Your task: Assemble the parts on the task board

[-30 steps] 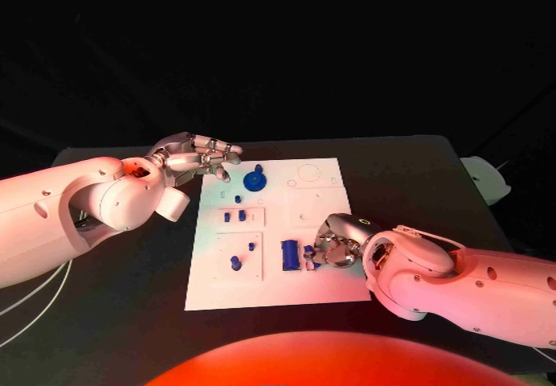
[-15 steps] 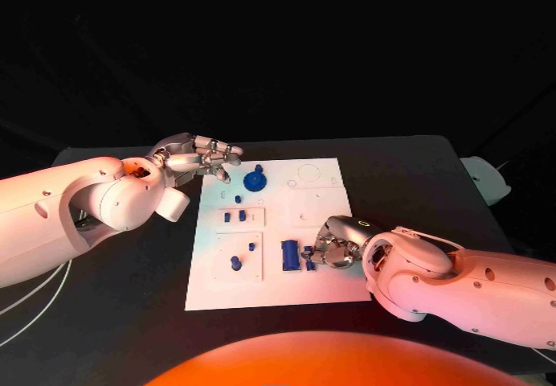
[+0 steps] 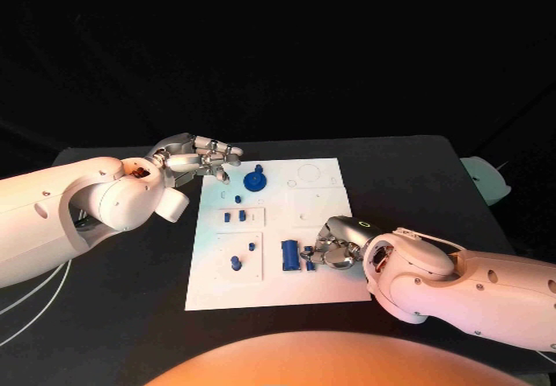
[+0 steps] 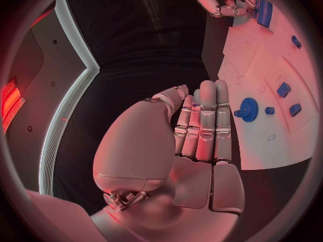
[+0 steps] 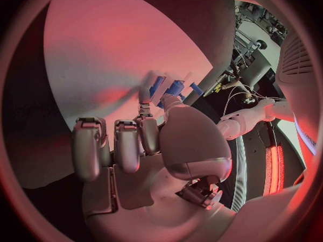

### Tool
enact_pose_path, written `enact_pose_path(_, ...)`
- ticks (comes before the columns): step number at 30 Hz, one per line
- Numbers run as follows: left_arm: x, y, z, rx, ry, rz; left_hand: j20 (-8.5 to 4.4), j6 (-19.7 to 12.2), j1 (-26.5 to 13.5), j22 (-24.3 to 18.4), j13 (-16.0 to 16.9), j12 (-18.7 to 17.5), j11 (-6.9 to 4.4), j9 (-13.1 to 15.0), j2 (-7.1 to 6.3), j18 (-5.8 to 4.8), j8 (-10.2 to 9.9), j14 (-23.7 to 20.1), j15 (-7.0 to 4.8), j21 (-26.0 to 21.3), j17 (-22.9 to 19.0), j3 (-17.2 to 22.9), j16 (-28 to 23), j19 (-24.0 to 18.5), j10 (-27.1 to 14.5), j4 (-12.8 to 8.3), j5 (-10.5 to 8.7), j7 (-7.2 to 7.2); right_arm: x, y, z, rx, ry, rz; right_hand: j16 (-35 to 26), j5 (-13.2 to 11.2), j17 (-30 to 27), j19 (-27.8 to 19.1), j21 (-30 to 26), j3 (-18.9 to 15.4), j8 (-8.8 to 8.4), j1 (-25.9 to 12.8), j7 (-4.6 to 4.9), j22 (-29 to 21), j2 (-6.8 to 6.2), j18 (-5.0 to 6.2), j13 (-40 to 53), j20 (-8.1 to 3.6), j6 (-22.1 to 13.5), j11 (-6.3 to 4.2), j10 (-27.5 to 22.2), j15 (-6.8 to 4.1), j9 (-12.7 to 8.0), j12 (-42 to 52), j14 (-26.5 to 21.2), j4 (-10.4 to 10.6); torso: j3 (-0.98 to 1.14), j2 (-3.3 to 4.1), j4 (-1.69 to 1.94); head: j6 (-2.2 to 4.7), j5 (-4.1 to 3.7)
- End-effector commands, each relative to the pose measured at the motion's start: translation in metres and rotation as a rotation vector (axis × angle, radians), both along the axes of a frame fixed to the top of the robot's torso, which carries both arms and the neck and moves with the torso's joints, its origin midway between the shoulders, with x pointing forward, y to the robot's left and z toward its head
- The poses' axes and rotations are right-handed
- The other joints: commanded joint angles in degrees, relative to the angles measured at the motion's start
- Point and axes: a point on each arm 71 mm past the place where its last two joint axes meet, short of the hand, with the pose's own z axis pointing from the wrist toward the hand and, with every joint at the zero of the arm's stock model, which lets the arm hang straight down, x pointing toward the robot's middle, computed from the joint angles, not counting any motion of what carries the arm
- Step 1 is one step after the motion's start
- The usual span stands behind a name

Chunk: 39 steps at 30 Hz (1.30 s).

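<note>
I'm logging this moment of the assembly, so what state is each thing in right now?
left robot hand: fingers together, holding nothing, at the board's far left corner.
right robot hand: fingers on a small blue part; hold uncertain.
task board: flat on the table.
blue gear: lying on the board.
long blue block: lying on the board beside the right robot hand.
</note>
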Motion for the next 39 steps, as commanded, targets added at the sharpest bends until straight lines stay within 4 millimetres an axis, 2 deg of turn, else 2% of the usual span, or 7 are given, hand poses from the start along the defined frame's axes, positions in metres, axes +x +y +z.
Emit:
enact_pose_path(1,-0.001,-0.002,0.001,-0.003,-0.002,-0.019,0.21,-0.3,0.4,-0.1,0.1,0.3,-0.1,0.1,0.37,0.81,0.4,-0.3,0.23,-0.3,0.1,0.5,-0.1,0.4,-0.3,0.0,-0.01,-0.03,-0.001,-0.001,0.003,-0.001,-0.027,0.01,0.4,0.0,8.2,3.3,-0.1,-0.4,0.2,-0.4,0.04,13.2,-0.19,-1.11,4.2,-0.45,-0.2,-0.09,0.7,-0.3,0.1,0.2,4.7,-0.1,0.01,-0.02,-0.01,0.01,0.04)
enact_pose_path(9,0.001,0.0,0.0,-0.003,-0.007,-0.011,0.21,-0.3,0.4,-0.1,0.1,0.3,-0.1,0.1,0.37,0.81,0.4,-0.3,0.23,-0.3,0.1,0.5,-0.1,0.4,-0.3,0.0,-0.01,-0.03,-0.004,-0.009,0.009,0.042,-0.058,-0.008,-0.2,0.5,7.2,2.7,-1.5,-1.4,-0.17,1.3,0.34,12.8,-0.9,-0.83,3.4,-0.41,-1.3,0.12,0.1,-0.2,0.1,-1.1,4.4,-0.7,-0.01,-0.16,-0.04,0.01,0.03)
enact_pose_path(14,0.006,0.006,-0.001,-0.012,-0.011,0.023,0.21,-0.3,0.4,-0.1,0.1,0.3,-0.09,0.1,0.4,0.8,0.4,-0.3,0.24,-0.3,0.0,0.5,-0.2,0.4,-0.3,0.1,-0.02,-0.01,0.003,-0.012,0.019,0.175,-0.101,0.016,-5.7,1.8,-1.5,-1.5,-12.1,-2.7,-2.39,3.7,2.21,9.8,-1.66,1.15,-3.5,0.56,-5.5,1.7,-5.1,1.07,-0.7,-10.9,2.2,-0.6,-0.16,-0.67,-0.12,0.55,-0.29)
enact_pose_path(19,0.009,0.01,-0.005,-0.044,-0.004,0.07,0.26,-0.3,0.0,-0.1,0.1,0.5,-0.05,0.1,0.36,0.76,0.5,-0.4,0.3,-0.4,0.1,0.3,-0.1,0.4,-0.3,0.3,-0.08,0.01,0.017,-0.016,0.028,0.336,-0.11,0.051,-15.6,-3.5,-13.9,-7.7,-27.9,-2.2,-3.76,11.2,3.53,4.6,-0.66,3.86,-14.5,1.56,-8.1,2.82,-13.1,2.09,-1.2,-25.8,-1.1,-2.4,-0.45,-1.53,-0.39,1.37,-0.11)
enact_pose_path(25,0.017,0.011,-0.012,-0.086,-0.021,0.131,0.47,-0.3,-0.9,-0.7,0.1,0.9,-0.17,0.1,0.02,0.74,0.8,-1.4,0.38,-1.4,-0.3,-0.3,-0.9,-0.2,-0.4,1.0,-0.09,-0.28,0.055,-0.033,0.032,0.542,-0.049,-0.01,-33.4,-7.5,-33.0,-19.5,-54.6,1.4,-4.77,22.9,5.53,-5.3,-0.01,7.42,-25.9,2.83,-11.7,4.84,-23.1,3.68,-1.7,-40.0,-9.3,-8.2,-1.25,-3.42,-0.57,2.61,0.11)
enact_pose_path(30,0.026,0.009,-0.019,-0.161,-0.044,0.177,2.44,-0.9,-0.6,-5.6,-1.5,-0.7,0.72,0.1,-0.24,0.52,1.4,-8.7,2.43,-10.2,-5.7,-0.1,-13.0,-6.1,-2.6,1.6,-0.07,-0.04,0.094,-0.049,0.037,0.718,-0.021,-0.128,-44.8,-9.9,-41.3,-23.8,-60.5,4.7,-5.8,26.0,7.19,-9.1,-0.77,7.57,-33.6,4.42,-13.6,6.33,-25.6,5.39,-3.8,-46.1,-15.1,-10.1,-1.37,-4.67,-0.7,4.11,0.22)
enact_pose_path(39,0.044,0.001,-0.031,-0.221,-0.08,0.256,8.48,-0.3,-1.2,-17.0,-4.1,-8.9,1.44,-0.3,-0.66,0.66,-0.8,-10.9,5.2,-28.8,-14.6,1.9,-36.1,-10.9,0.6,2.8,0.0,-1.43,0.148,-0.059,0.04,0.909,-0.029,-0.261,-65.5,-10.7,-53.5,-33.8,-70.0,12.5,-8.04,23.8,9.12,-15.7,-2.01,6.76,-51.6,7.69,-12.6,9.15,-25.7,9.28,-8.8,-59.0,-21.9,-9.3,-1.54,-6.13,0.17,6.51,0.12)
